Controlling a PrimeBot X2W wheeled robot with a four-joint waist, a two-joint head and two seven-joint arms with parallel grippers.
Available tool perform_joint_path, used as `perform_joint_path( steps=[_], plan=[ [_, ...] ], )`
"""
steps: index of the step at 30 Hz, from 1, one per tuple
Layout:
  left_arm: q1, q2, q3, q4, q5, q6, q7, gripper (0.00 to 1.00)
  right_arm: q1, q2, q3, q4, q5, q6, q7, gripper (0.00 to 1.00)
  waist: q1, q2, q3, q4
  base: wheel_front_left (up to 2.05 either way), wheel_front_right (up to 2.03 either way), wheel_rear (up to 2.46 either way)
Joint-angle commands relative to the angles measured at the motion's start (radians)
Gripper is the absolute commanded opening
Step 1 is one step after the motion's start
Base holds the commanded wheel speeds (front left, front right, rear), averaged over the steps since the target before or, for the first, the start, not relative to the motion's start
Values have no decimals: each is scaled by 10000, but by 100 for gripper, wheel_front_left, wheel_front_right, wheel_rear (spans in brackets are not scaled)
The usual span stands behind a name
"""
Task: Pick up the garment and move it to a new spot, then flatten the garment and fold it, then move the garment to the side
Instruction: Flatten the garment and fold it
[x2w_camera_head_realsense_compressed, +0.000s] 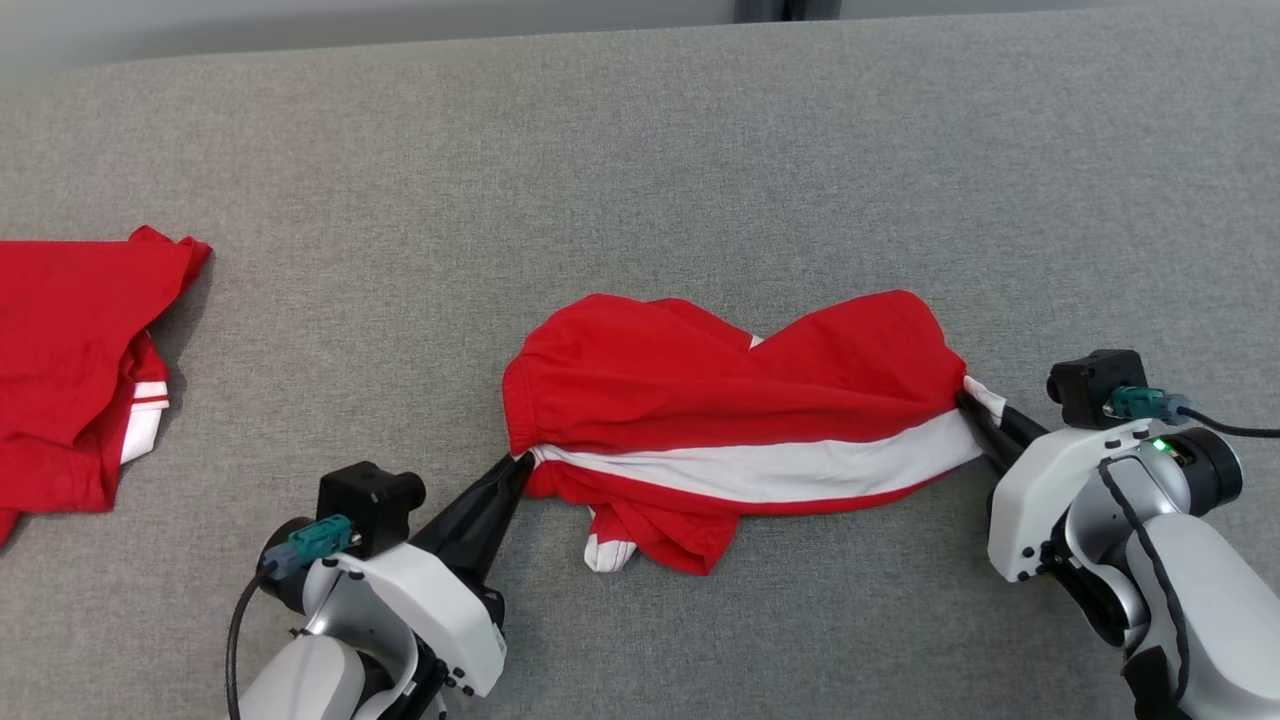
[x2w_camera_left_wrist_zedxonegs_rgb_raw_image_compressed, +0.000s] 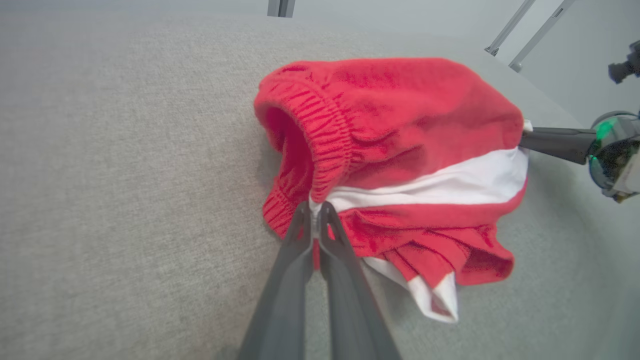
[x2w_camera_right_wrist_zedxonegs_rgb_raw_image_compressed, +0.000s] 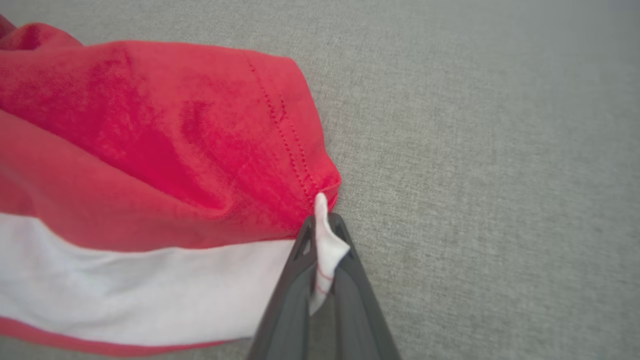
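Observation:
The garment (x2w_camera_head_realsense_compressed: 730, 400) is a pair of red shorts with a white side stripe, bunched on the grey surface in the middle of the head view. My left gripper (x2w_camera_head_realsense_compressed: 520, 462) is shut on the garment's waistband end, the elastic showing just past the fingertips (x2w_camera_left_wrist_zedxonegs_rgb_raw_image_compressed: 306, 212) in the left wrist view (x2w_camera_left_wrist_zedxonegs_rgb_raw_image_compressed: 390, 125). My right gripper (x2w_camera_head_realsense_compressed: 972, 408) is shut on the opposite hem end; a white corner of the garment (x2w_camera_right_wrist_zedxonegs_rgb_raw_image_compressed: 150, 165) is pinched between its fingers (x2w_camera_right_wrist_zedxonegs_rgb_raw_image_compressed: 300, 240). That gripper (x2w_camera_left_wrist_zedxonegs_rgb_raw_image_compressed: 530, 137) also appears at the right of the left wrist view.
Another red garment with white trim (x2w_camera_head_realsense_compressed: 70, 370) lies at the left edge of the grey fabric surface (x2w_camera_head_realsense_compressed: 640, 160). The surface's far edge runs along the top of the head view.

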Motion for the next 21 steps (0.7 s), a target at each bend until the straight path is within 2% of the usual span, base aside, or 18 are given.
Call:
perform_joint_path(
  steps=[1,12,21],
  plan=[
    [-189,78,93,-36,86,72,-122,0,76,-142,-54,12,144,-6,-124,0,0,0,-34,-12,0,0,0],
    [-259,347,471,-943,444,785,-392,0,589,55,-1256,-1735,273,-5,-1313,0,0,0,-509,-280,0,0,0],
    [-1114,687,847,-2774,1126,1475,-314,0,949,795,-2463,-4679,576,-5,-1558,0,0,0,-1204,-416,0,0,0]
  ],
)
